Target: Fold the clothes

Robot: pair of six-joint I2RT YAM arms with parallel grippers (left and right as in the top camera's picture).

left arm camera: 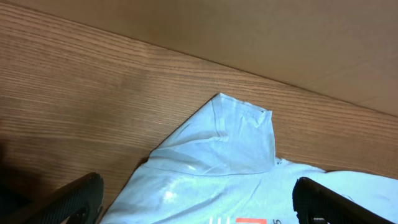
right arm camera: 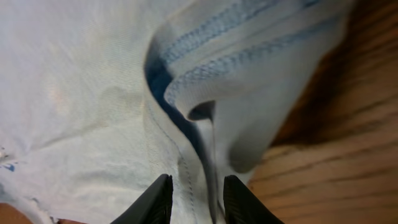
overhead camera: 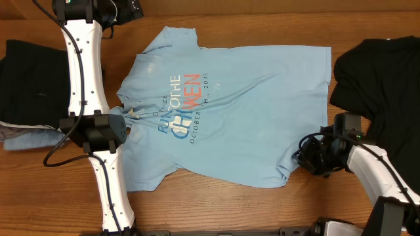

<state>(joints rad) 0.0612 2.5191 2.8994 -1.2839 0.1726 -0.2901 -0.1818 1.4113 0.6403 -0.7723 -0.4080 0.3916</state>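
A: What lies at the far left of the overhead view?
B: A pile of folded black cloth on the brown wooden table, with a dull grey-blue piece at its lower edge.
A: And the left gripper?
B: At the top edge of the frame, up and left of the light sky-blue T-shirt. Its fingers stand wide apart and hold nothing (the wrist view shows one sleeve lying beyond them, higher in the frame).
A: Where is the shirt itself?
B: It is spread across the middle of the frame, lightly wrinkled, with its blue, white and red lettering facing up.
A: The right gripper?
B: It is at the shirt's lower right corner, fingers part open around a raised fold of the stitched hem.
A: Far right?
B: A plain black shirt, bunched, just beside the blue one.
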